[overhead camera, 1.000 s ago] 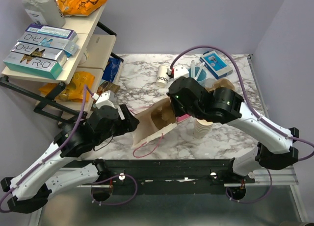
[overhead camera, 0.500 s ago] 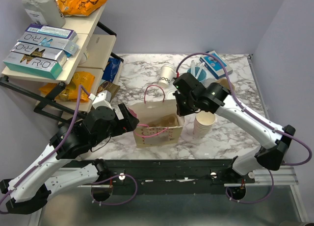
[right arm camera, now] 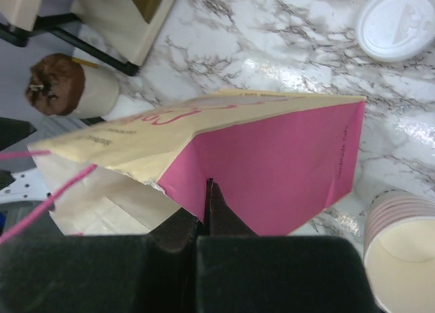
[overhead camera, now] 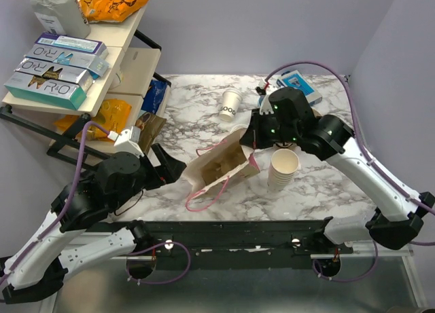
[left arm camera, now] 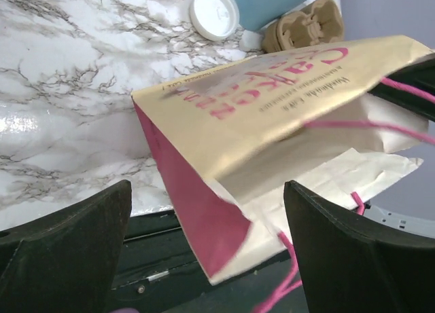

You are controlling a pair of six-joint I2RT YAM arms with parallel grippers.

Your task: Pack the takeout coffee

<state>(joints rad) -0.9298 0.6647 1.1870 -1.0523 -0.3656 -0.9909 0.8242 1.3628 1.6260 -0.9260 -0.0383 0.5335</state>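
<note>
R jaws were pinched shut on the pink side panel of the paper bag [right arm camera: 272, 170], w/ the bag tilted over the bench [overhead camera: 190, 109]. L jaws stood wide open, bag's lower end just ahead of them, contact unclear. Takeout coffee [overhead camera: 229, 104] sat on bench beyond R jaws, past the bag, outside it. Cup stack [overhead camera: 284, 167] was just beside R jaws.

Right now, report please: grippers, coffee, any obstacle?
Left gripper open beside bag. Right gripper shut on tilted bag's side. Takeout coffee on table beyond bag, not packed. Cup stack beside bag.
</note>
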